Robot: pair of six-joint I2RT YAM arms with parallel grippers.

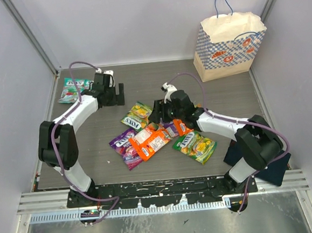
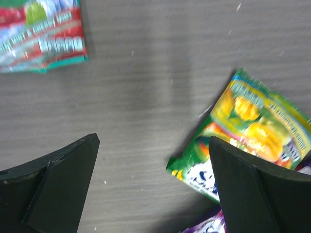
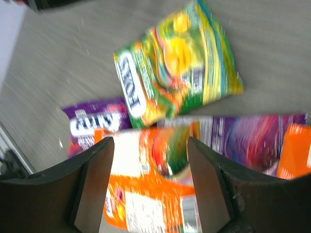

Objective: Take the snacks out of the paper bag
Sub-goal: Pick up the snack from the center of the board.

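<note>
Presently: snacks (image 1: 153, 141) — heaped mid-table, one teal packet (image 1: 69, 90) far left, outside the bag (image 1: 228, 43), upright far right. Left gripper (image 2: 154, 140) wide, empty; right gripper (image 3: 150, 141) wide over orange packet (image 3: 155, 204) — seemingly to grasp it.

The brand "FOX'S" reads in white on the green-yellow packet (image 3: 180, 68) and the purple packet; small print on the orange packet (image 3: 146, 194) is too blurred to read.
</note>
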